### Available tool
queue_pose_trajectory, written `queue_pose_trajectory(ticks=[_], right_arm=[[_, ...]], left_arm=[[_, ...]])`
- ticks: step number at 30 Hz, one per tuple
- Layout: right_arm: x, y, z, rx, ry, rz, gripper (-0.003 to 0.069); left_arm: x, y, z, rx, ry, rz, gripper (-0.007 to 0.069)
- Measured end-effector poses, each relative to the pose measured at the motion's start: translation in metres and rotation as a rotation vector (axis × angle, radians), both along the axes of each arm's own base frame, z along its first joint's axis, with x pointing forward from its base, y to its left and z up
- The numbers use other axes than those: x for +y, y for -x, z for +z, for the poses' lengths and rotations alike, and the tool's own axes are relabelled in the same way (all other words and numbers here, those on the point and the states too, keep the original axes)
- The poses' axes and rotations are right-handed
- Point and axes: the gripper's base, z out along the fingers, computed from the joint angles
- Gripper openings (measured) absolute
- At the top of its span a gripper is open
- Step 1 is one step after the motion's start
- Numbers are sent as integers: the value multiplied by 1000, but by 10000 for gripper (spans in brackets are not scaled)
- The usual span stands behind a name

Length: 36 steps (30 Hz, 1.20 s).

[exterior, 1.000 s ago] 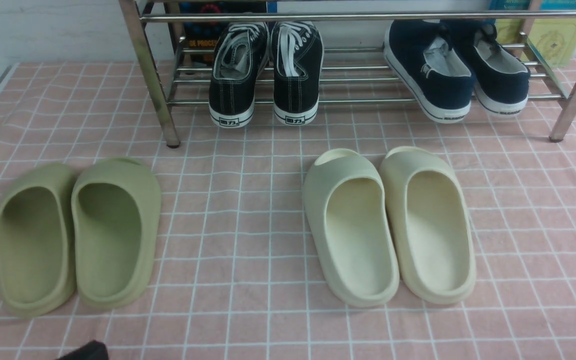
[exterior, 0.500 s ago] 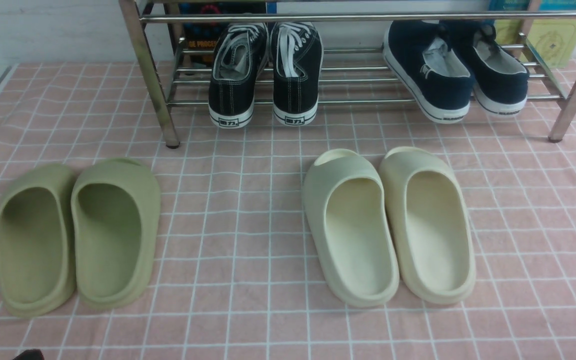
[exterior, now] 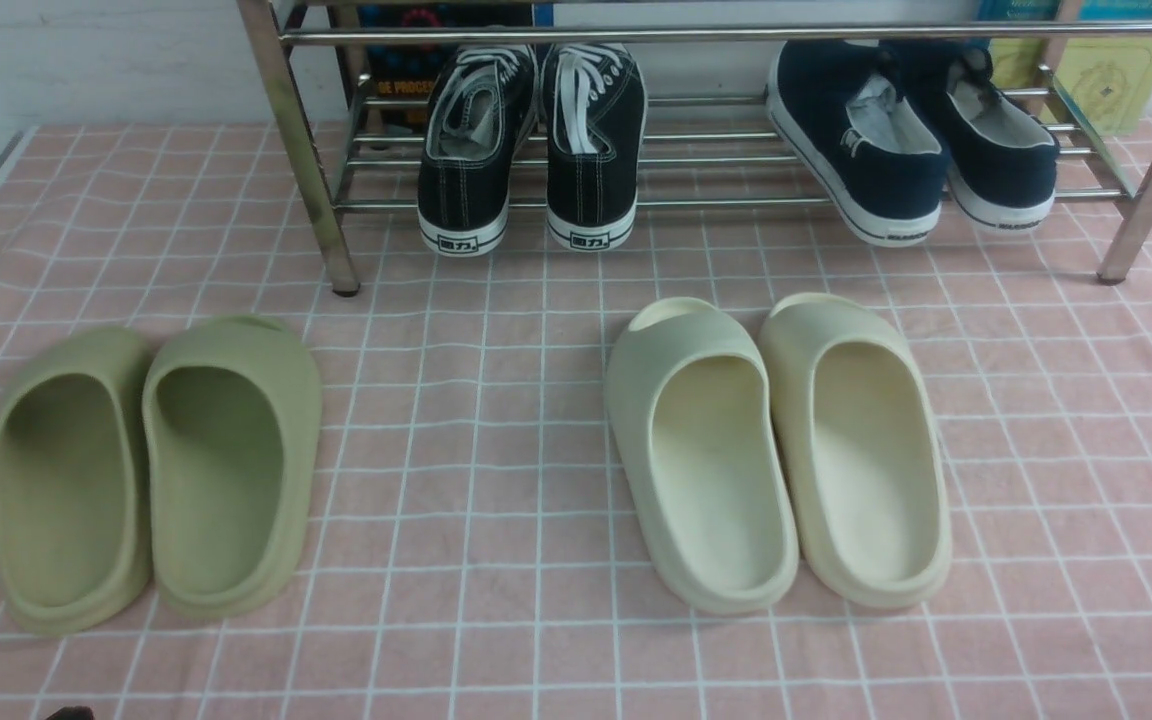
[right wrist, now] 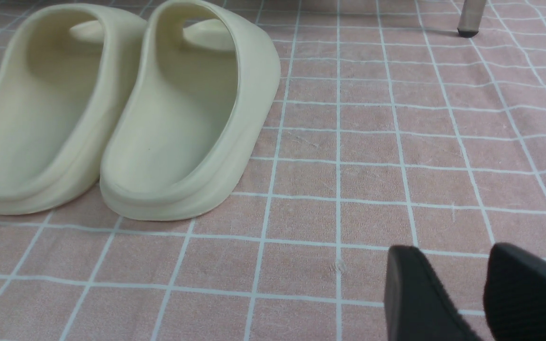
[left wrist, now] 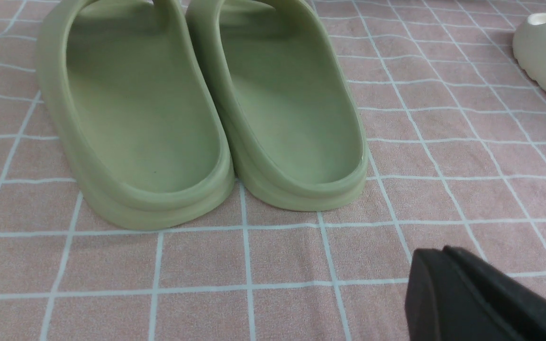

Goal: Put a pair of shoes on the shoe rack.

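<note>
A: Chrome shoe rack (exterior: 308,160) spans twelve o'clock; the black sneakers (exterior: 531,145) sit on its lower rods, heels outward, seemingly placed already.
B: Olive slides (exterior: 151,470) at eight, cream slides (exterior: 781,450) at four?
A: Yes. The right gripper (right wrist: 479,289) is slightly parted, empty; the left gripper (left wrist: 481,293) is shut.

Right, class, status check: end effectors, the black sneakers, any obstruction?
Right end effector open, empty, low over the cloth. Left end effector empty, jaw shut. Black sneakers on the shoe rack lower shelf, heels overhanging. Nothing obstructing.
</note>
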Motion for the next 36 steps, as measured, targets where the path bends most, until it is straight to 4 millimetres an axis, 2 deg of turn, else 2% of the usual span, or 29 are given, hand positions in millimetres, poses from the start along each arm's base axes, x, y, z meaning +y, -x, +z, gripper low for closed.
queue_pose_trajectory(ticks=[36], right_arm=[[0,0,0,0,0,0,240]], left_arm=[[0,0,0,0,1,0,50]])
